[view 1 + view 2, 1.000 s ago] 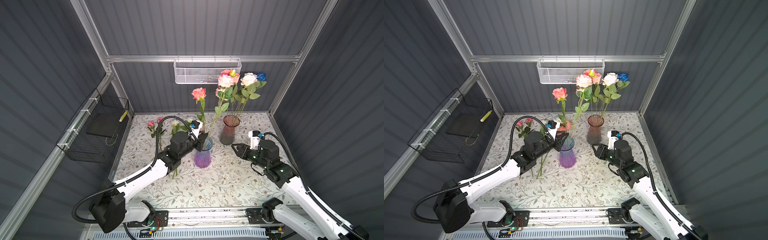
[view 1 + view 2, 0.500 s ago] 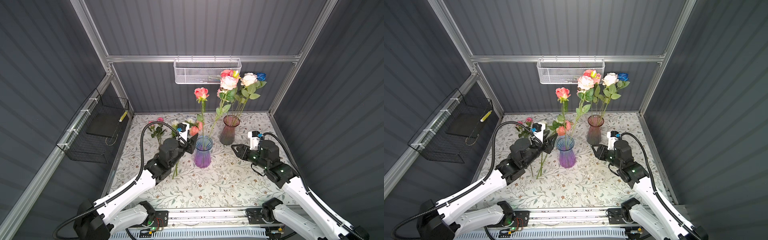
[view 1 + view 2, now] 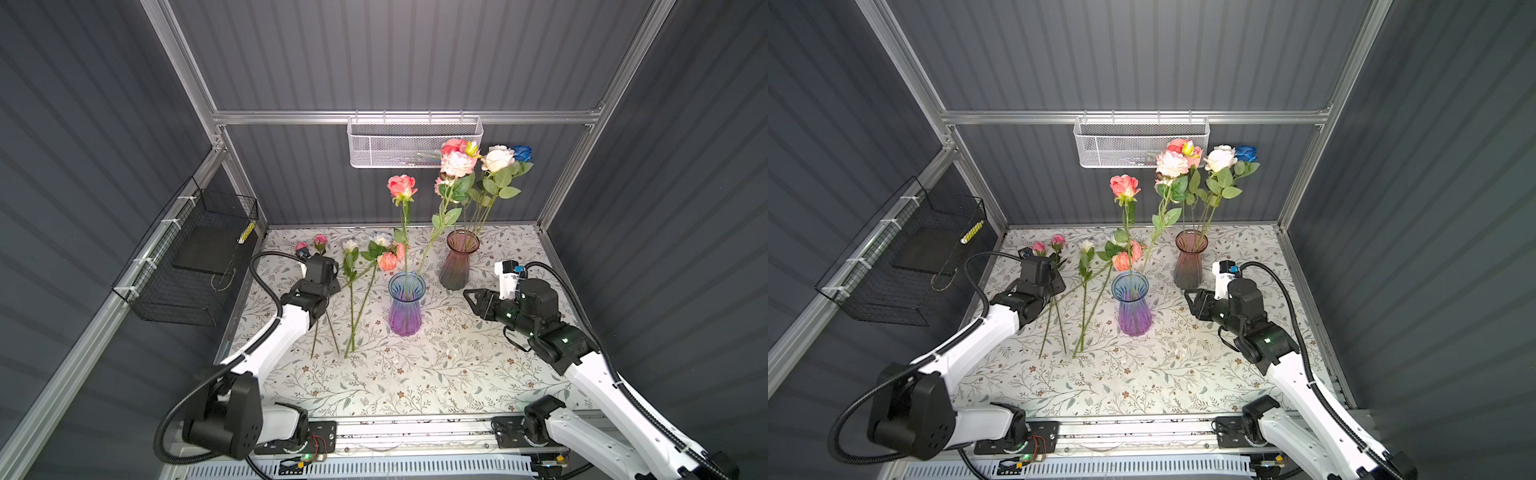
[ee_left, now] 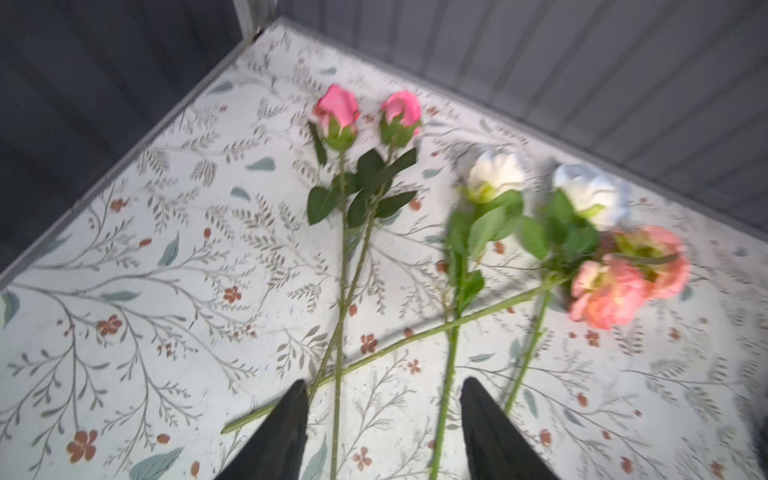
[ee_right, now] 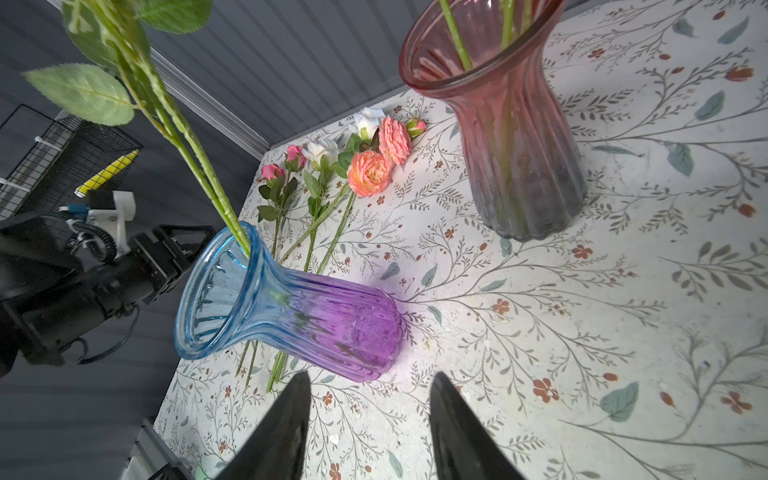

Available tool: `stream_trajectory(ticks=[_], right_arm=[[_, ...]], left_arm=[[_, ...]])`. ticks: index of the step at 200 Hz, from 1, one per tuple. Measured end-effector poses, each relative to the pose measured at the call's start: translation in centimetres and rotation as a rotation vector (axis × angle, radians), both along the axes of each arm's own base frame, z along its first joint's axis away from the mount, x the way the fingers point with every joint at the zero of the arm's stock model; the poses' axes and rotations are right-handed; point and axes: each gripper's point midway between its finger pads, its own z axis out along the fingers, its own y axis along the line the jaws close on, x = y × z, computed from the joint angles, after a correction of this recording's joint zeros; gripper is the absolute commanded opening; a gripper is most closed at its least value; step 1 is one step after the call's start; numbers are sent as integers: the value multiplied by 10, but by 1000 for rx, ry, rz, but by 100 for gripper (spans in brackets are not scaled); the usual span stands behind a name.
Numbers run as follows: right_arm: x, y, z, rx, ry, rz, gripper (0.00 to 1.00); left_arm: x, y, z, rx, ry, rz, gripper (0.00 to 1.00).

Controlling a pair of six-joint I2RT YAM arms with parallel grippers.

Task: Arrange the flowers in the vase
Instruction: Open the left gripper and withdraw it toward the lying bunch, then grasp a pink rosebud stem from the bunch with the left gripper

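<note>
Left hand (image 4: 384, 382) and right hand (image 5: 372, 374) both stand open, empty. Roses (image 4: 494, 176) at frame centre look light and floppy-headed; pinch mid-stem below the leaves.

Two vases: the blue-purple vase (image 3: 405, 309) holds two roses (image 3: 402, 187); the red vase (image 3: 457, 266) holds at least three. Five loose stems (image 4: 482, 232) lie on the tabletop (image 3: 415, 374) at ten o'clock.
</note>
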Motion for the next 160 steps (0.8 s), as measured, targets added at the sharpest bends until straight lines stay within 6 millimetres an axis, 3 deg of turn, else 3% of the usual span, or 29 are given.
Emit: stream_trajectory(ticks=[39, 84, 123, 160], right_arm=[[2, 3, -6, 1, 10, 10, 49], [7, 5, -13, 6, 21, 21, 49], [10, 5, -21, 13, 36, 28, 49], [14, 6, -23, 22, 36, 34, 49]], left_arm=[[25, 25, -48, 1, 164, 69, 54], [74, 16, -86, 64, 286, 0, 40], [69, 13, -117, 94, 390, -52, 37], [69, 17, -121, 133, 422, -66, 28]])
